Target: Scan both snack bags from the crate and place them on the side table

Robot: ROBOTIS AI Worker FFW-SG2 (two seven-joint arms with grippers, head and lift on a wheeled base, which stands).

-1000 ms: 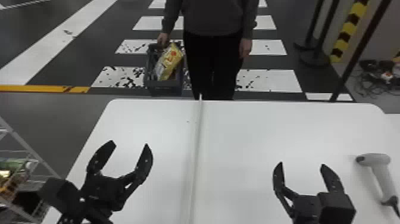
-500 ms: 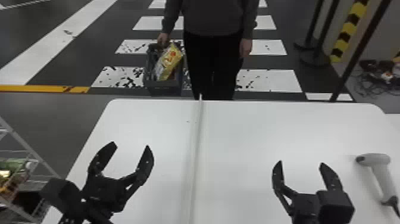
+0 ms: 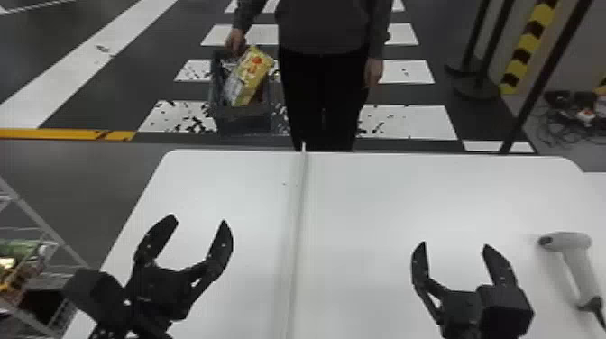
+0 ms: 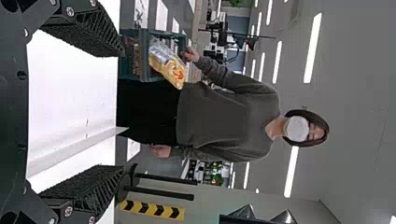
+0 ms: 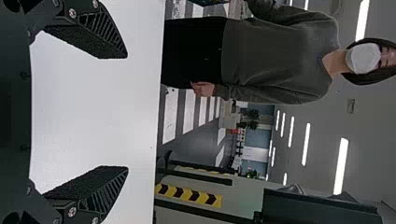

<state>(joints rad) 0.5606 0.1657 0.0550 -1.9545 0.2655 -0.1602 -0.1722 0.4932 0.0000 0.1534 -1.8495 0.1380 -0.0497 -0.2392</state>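
Beyond the table's far edge a person's hand holds the dark crate by its rim. A yellow snack bag leans up out of it; whether a second bag lies inside I cannot tell. The left wrist view shows the crate and the yellow bag too. Over the table's left part is my left gripper, open and empty; its fingers are spread in its wrist view. My right gripper, also open and empty, is over the right part. The white scanner lies right of it.
A white table spans the front, with a thin upright divider running front to back between the arms. At the lower left stands a wire rack with goods on it. Barrier posts stand at the back right.
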